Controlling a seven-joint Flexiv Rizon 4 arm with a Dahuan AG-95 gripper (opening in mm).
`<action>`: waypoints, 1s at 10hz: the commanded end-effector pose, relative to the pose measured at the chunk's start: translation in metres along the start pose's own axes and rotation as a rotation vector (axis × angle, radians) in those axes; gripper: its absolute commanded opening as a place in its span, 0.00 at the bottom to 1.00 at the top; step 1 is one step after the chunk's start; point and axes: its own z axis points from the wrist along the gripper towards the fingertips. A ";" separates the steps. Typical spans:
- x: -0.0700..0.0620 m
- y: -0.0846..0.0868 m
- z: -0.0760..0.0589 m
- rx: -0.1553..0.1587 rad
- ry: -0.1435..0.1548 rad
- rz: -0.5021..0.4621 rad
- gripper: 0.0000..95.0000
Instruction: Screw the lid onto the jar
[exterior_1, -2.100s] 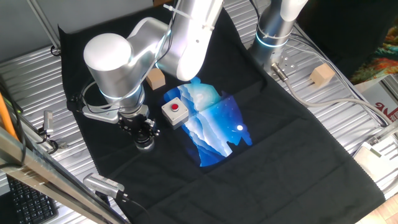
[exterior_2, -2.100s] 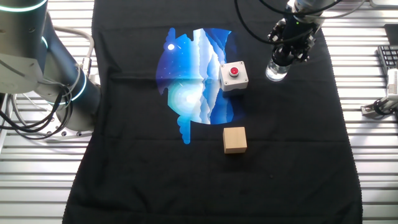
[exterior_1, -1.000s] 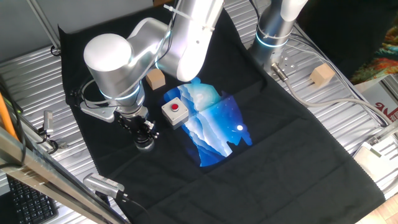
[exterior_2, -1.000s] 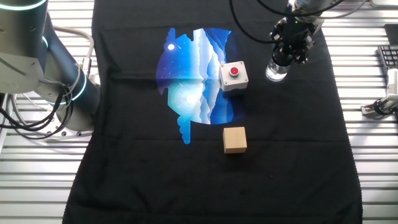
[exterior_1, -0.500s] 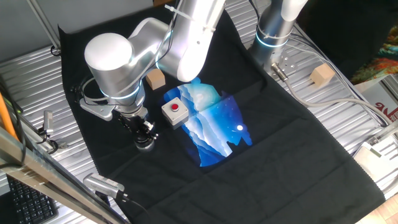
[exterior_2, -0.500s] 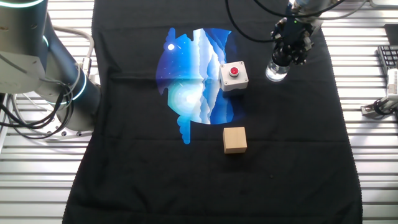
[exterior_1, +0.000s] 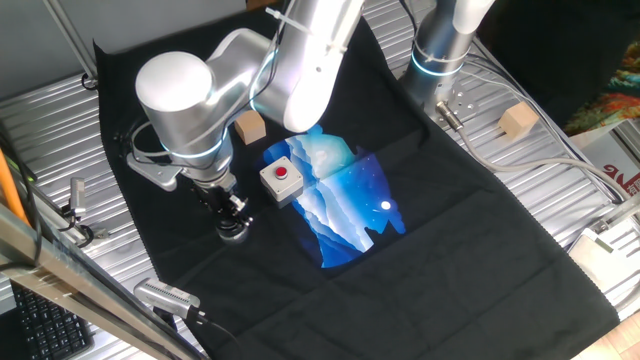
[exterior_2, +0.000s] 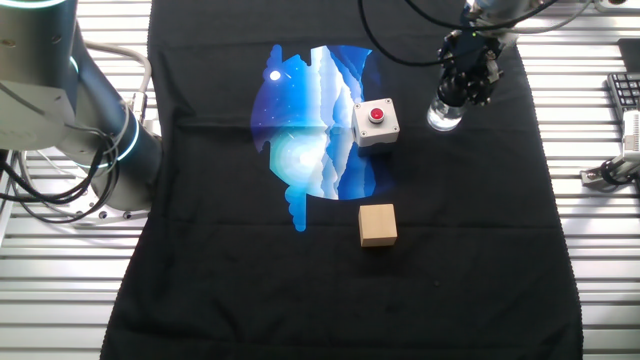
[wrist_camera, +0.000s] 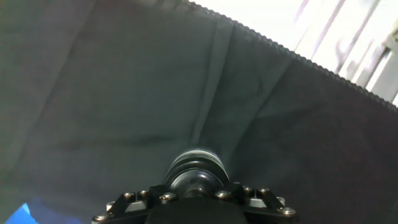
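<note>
Black claw (exterior_2: 463, 88) pointing straight down, clamped on lid (wrist_camera: 198, 176) atop clear jar (exterior_2: 444, 116), silver arm (exterior_1: 185, 95) bent overhead

Claw tips and lid hidden from every camera

The claw (exterior_2: 466, 88) covers the lid; its fingertips cannot be made out in either fixed view. Only the lower part of the jar (exterior_2: 444, 117) shows. The hand view is blurred, its bottom edge cutting off the claw body.

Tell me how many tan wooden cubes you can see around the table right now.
2. One wooden cube sits on the black cloth, below the red-button box. The other cube lies off the cloth on the metal table. More could be hidden behind the arm.
</note>
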 end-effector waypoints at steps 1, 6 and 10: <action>0.000 0.000 0.000 -0.002 -0.005 0.050 0.00; 0.000 0.000 0.000 -0.012 -0.013 0.180 0.00; 0.000 0.000 0.000 -0.013 -0.013 0.274 0.00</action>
